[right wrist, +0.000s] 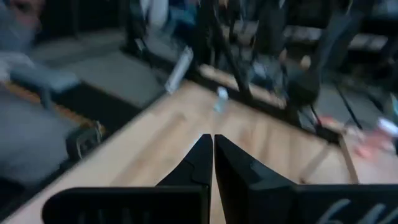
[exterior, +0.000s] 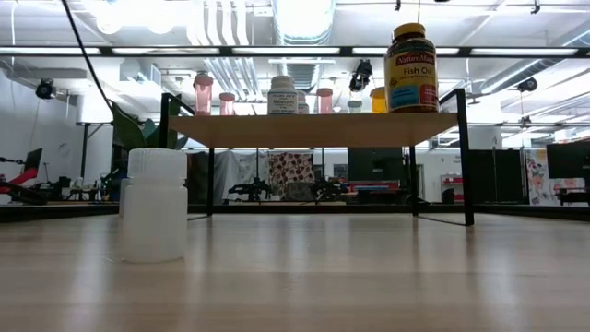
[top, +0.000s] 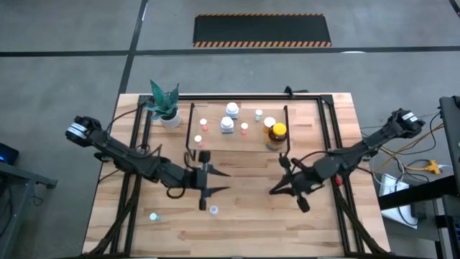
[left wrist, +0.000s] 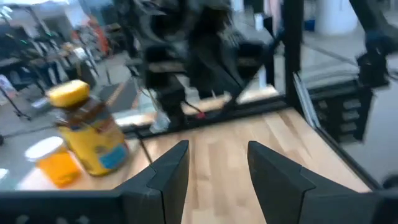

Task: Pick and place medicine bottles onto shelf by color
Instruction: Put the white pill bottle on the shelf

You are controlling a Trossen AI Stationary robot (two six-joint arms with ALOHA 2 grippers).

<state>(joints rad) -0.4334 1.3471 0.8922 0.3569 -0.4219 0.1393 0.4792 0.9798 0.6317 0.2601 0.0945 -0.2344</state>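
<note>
- Amber bottle [exterior: 411,69], yellow cap, label reads "Nature Made Fish Oil"; stands on the shelf [exterior: 313,129] at its right end, and is the only large one.
- Shelf count, high view: about eight bottles. Two white-capped [top: 232,109], three orange/pink caps [top: 203,124], one pale green [top: 258,113], one wide white lid [top: 269,122], plus the amber one.
- Off the shelf on the table [top: 251,223]: two small bottles, one [top: 213,210] just beside the left gripper, one [top: 153,216] nearer the front left.
- Left gripper [top: 213,181]: in front of the shelf, fingers spread, holding nothing.
- Right gripper [top: 277,189]: front right of the shelf, fingers pressed together, empty.
</note>
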